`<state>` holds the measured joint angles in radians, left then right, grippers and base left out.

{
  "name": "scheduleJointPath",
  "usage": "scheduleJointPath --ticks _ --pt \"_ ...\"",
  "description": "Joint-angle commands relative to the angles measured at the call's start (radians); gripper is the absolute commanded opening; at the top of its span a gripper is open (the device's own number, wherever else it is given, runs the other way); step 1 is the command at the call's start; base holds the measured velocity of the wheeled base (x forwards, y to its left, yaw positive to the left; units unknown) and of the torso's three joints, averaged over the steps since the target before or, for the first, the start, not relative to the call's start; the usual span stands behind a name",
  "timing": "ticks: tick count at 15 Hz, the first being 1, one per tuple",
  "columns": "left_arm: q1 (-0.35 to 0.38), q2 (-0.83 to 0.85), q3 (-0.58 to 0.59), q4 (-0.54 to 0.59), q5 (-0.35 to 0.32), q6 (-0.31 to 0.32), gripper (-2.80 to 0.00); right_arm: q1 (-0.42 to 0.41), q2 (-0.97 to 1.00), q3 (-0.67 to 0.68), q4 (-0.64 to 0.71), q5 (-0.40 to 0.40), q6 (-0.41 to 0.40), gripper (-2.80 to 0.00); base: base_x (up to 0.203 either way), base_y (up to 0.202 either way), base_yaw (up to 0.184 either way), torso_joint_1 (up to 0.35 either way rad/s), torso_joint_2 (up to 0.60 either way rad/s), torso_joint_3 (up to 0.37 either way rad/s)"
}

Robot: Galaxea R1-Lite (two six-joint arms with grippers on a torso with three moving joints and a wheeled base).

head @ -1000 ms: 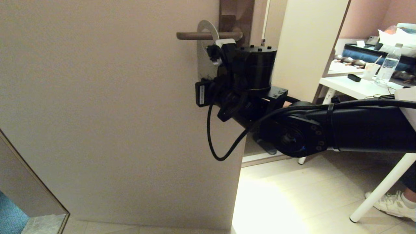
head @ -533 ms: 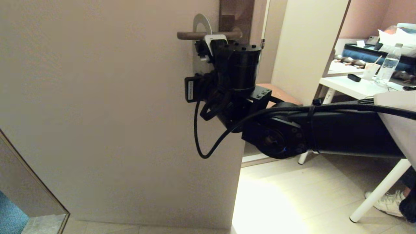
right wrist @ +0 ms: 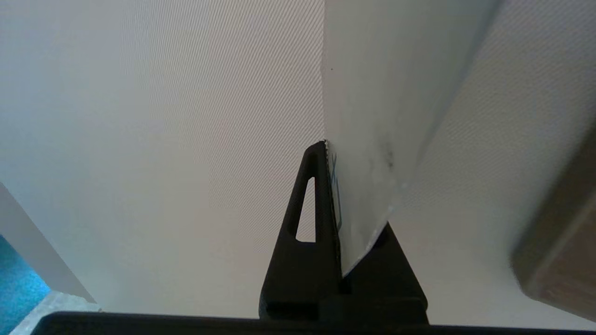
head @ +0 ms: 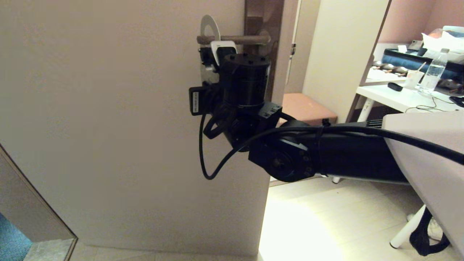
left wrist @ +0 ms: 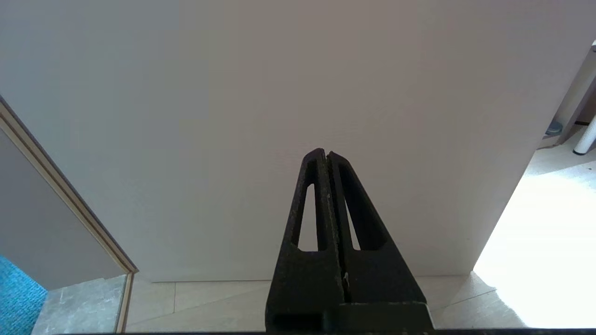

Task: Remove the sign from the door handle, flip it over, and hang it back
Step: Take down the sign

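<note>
The sign (head: 206,76) shows its pale grey-white face. Its ring is looped over the door handle (head: 243,39) close to the lever's free left end. The handle sits on a dark brown backplate (head: 262,18). My right gripper (head: 212,58) is just below the lever, shut on the sign's body. In the right wrist view the sign (right wrist: 363,139) is pinched between the closed fingers of my right gripper (right wrist: 328,144), edge-on against the door. My left gripper (left wrist: 326,152) is shut and empty, parked low, facing the door's lower part.
The pale door (head: 108,108) fills the left half, with its free edge beside my right arm. Behind it are a brown stool (head: 308,108) and a white table (head: 398,98) with a water bottle (head: 433,74). A framed panel (head: 36,203) stands at the lower left.
My right gripper has moved left and a little up along the handle with the sign in it. The sign's ring has slid from near the backplate toward the lever's free end.
</note>
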<state>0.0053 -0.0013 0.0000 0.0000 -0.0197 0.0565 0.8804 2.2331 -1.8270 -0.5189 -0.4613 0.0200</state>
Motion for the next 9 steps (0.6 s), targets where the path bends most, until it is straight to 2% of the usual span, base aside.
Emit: scheduleJointPath --ticks 1,9 --pt "0.001 0.001 0.000 0.000 0.000 0.000 -2.80 0.012 0.016 -0.008 -0.010 -0.002 0.000 -2.80 0.000 0.000 0.000 0.000 0.00 0.000" --pt "0.001 0.001 0.000 0.000 0.000 0.000 -2.80 0.040 0.040 -0.028 -0.023 -0.002 0.000 -2.80 0.000 0.000 0.000 0.000 0.00 0.000"
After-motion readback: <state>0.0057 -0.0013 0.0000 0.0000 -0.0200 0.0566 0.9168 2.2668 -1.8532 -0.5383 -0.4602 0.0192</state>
